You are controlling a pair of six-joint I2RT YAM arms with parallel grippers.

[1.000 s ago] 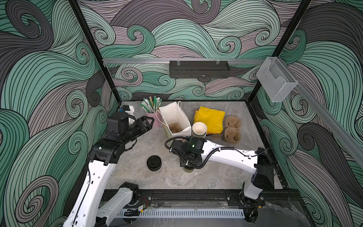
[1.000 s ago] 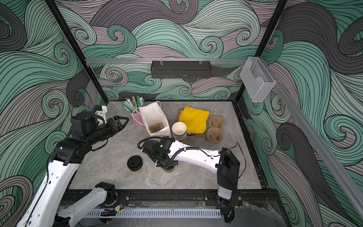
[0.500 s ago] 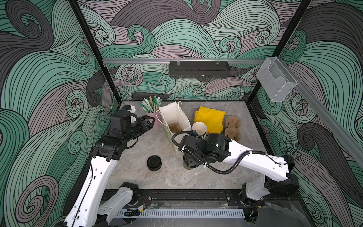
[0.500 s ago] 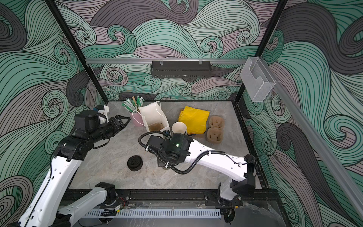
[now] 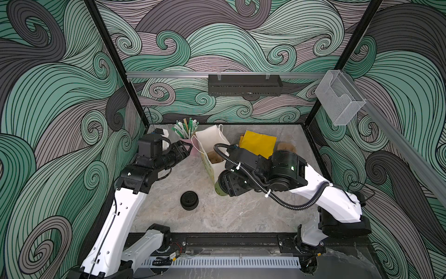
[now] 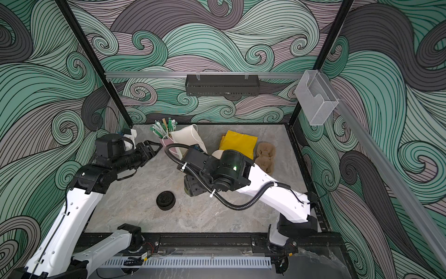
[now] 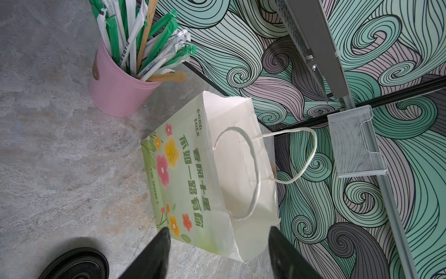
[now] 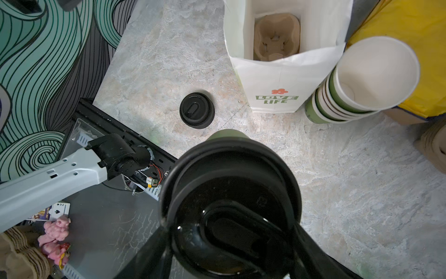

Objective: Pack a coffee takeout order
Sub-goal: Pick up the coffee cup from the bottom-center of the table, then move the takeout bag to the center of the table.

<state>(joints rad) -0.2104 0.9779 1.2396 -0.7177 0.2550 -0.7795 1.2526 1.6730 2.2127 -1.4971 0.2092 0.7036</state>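
Cup (image 8: pixel 226 135) clamped in my right hand (image 8: pixel 230 236), moved nearer the bag (image 8: pixel 272 72) than before. Wrist view shows its lid (image 8: pixel 231 188); so does the top left view; the top right only its green side. My left hand (image 7: pixel 219 230) is open, bag just ahead.

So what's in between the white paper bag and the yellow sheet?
A stack of lidless green paper cups stands between the white paper bag and the yellow sheet; the right wrist view shows it.

Green black-lidded cup (image 8: pixel 229 205) gripped, tan pulp carrier (image 8: pixel 276 36) inside the bag (image 8: pixel 272 79), yellow sheet (image 5: pixel 259 145) lying flat
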